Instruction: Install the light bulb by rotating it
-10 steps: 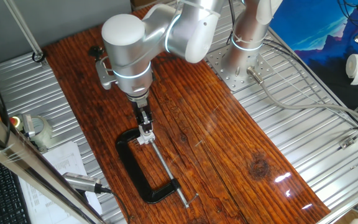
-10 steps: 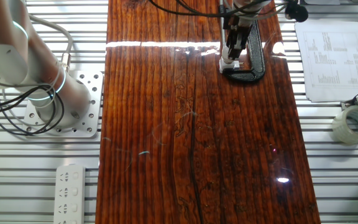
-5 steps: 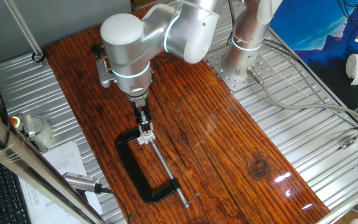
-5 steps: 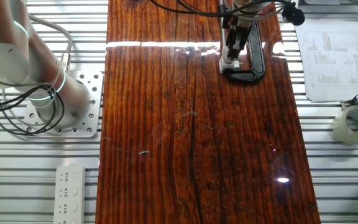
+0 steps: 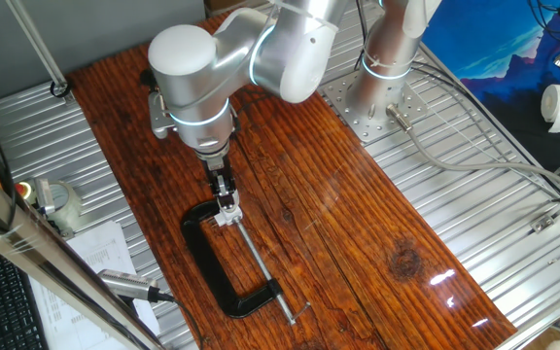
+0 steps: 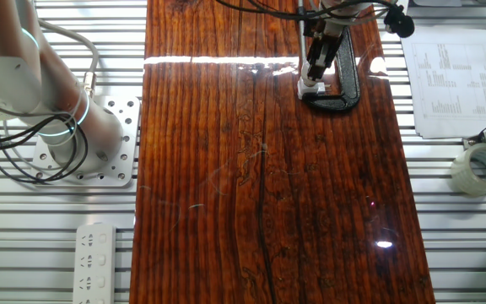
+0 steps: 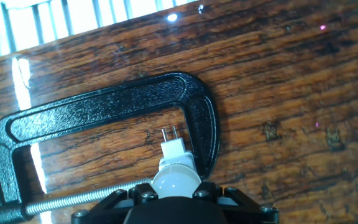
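- Seating upright on the socket (image 7: 174,149), inside the black clamp (image 7: 104,109) bow: light bulb (image 7: 176,180).
- Gripper (image 7: 174,194) finger spacing around bulb head: cannot tell.
- Likely light, smooth, fragile; hold rounded head gently, twist slowly.

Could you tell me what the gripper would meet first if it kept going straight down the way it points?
The light bulb right at the gripper fingertips, seated on the white socket block held in the black C-clamp.

End effector (image 6: 314,78) over black C-clamp (image 6: 344,84), wooden table (image 6: 260,194)
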Tool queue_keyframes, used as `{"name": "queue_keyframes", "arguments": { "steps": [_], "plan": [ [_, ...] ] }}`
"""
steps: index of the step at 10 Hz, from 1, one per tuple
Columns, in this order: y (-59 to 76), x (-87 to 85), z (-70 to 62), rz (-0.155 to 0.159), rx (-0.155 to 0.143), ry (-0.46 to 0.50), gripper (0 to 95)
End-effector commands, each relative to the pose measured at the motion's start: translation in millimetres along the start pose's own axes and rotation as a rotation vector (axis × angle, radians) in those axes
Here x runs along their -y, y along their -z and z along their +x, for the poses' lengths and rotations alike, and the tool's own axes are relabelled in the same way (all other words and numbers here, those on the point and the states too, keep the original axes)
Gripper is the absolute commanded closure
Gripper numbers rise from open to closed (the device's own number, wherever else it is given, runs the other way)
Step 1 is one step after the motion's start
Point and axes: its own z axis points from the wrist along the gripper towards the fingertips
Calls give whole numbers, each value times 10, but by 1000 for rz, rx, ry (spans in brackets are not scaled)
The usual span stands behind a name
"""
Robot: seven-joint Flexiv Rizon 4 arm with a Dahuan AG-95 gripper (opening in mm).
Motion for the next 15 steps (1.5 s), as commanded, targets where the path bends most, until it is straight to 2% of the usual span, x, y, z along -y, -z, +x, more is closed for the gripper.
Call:
{"name": "queue_keyframes", "arguments": {
  "steps": [1, 4, 5, 7, 8, 11, 13, 14, 15],
  "plan": [
    [6, 3, 4, -4, 3, 0, 570],
    [6, 3, 4, -8, 4, 11, 570],
    [6, 3, 4, -7, 4, 13, 380],
    [6, 3, 4, -7, 4, 15, 380],
    [6, 3, 4, -6, 4, 27, 190],
    [23, 32, 0, 9, 9, 74, 190],
    [112, 105, -33, 21, 3, 182, 190],
    [171, 101, -61, 24, -2, 310, 190],
    [194, 77, -71, 24, 0, 351, 190]
  ]
}}
